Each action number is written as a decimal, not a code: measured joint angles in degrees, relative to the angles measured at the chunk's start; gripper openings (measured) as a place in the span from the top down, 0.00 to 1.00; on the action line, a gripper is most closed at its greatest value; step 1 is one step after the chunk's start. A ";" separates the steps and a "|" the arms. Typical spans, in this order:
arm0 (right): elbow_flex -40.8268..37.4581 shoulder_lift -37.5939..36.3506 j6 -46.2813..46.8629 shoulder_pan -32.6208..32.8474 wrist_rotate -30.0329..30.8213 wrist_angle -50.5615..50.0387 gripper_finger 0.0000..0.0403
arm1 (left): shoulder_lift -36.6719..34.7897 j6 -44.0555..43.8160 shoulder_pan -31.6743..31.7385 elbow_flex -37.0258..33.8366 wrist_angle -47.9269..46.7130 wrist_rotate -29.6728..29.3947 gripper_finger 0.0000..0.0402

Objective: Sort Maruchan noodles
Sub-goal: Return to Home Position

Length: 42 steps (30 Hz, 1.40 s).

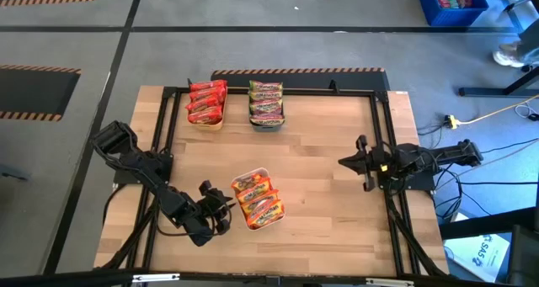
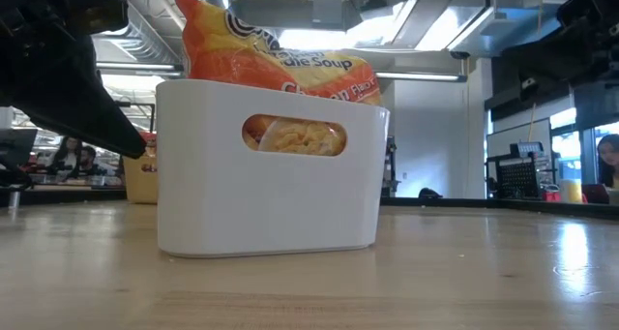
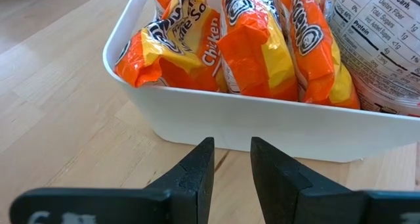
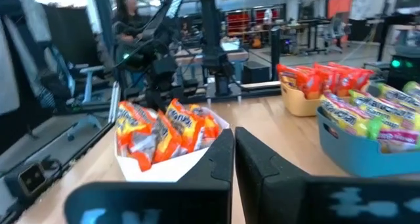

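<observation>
Several orange Maruchan packets (image 1: 257, 200) (image 3: 256, 46) stand on edge in a white tray (image 1: 250, 173) (image 3: 262, 122) near the table's near edge. Red packets (image 1: 206, 102) fill a yellow tray (image 4: 298, 102), and green-edged packets (image 1: 266, 102) fill a blue-grey tray (image 4: 367, 155); both trays sit at the far edge. My left gripper (image 1: 226, 204) (image 3: 232, 155) is low over the table, just left of the white tray, its fingers a narrow gap apart and pointing at the tray's wall. My right gripper (image 1: 344, 162) (image 4: 234, 145) hovers at the table's right, shut and empty.
A black metal frame (image 1: 383, 135) runs along the table's edges. Bare wood lies in the middle of the table between the trays. Beyond the table are cables (image 1: 497, 114), a blue crate (image 1: 450, 2) and people in the room (image 4: 128, 14).
</observation>
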 joint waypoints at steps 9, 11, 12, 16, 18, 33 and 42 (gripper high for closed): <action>0.04 0.37 0.83 -0.02 0.90 0.00 0.99 | 0.00 -0.01 0.00 0.00 0.01 -0.01 0.77; 0.04 0.37 0.81 -0.02 0.90 -0.02 0.99 | 0.00 -0.01 0.00 0.00 0.01 -0.01 0.77; 0.04 0.37 0.81 -0.02 0.90 -0.02 0.99 | 0.00 0.01 0.00 0.00 0.01 0.01 0.77; 0.04 0.37 0.81 -0.02 0.90 -0.05 0.99 | 0.00 -0.01 0.00 0.00 0.01 -0.01 0.77; 0.04 0.37 0.80 -0.02 0.90 -0.05 0.99 | 0.00 0.01 0.01 0.00 0.01 0.00 0.77; 0.04 0.37 0.77 -0.02 0.88 0.06 0.99 | 0.00 0.00 0.00 0.00 0.01 -0.01 0.77; 0.04 0.37 0.79 -0.02 0.86 0.11 0.99 | 0.00 0.00 0.01 -0.01 0.00 0.00 0.77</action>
